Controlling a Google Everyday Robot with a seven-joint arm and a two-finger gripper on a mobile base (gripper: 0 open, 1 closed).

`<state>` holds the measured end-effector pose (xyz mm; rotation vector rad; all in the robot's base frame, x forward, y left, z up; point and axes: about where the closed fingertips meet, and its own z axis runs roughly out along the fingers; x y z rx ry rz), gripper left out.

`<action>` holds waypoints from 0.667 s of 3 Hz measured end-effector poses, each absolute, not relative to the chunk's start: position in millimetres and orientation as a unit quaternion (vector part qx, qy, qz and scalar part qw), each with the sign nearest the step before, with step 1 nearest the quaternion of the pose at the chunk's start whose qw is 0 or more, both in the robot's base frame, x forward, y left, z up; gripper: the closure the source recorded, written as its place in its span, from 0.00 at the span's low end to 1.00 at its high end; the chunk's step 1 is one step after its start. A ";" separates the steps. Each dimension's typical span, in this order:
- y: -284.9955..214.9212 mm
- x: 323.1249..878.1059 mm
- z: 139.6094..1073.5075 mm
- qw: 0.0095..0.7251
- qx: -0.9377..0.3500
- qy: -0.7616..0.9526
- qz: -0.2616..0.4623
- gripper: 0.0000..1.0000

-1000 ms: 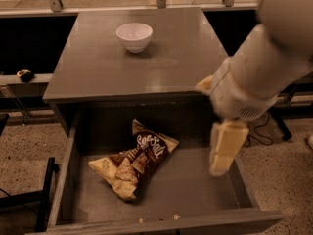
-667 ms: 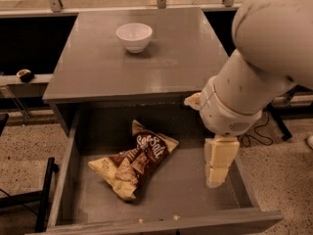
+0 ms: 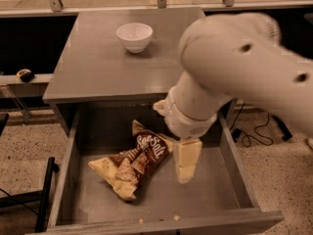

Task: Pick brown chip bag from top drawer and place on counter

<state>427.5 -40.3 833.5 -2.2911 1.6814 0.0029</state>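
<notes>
Over the open drawer, the gripper hangs just right of the bag.
Bag lies crumpled on the drawer floor, left of centre; the gripper is open. Best to shift left over the dark middle, then descend straight.
</notes>
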 end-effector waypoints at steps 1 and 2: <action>0.5 469.9 763.1 0.148 -0.830 0.537 -0.037 0.00; 18.4 504.6 703.4 0.145 -0.848 0.505 -0.066 0.00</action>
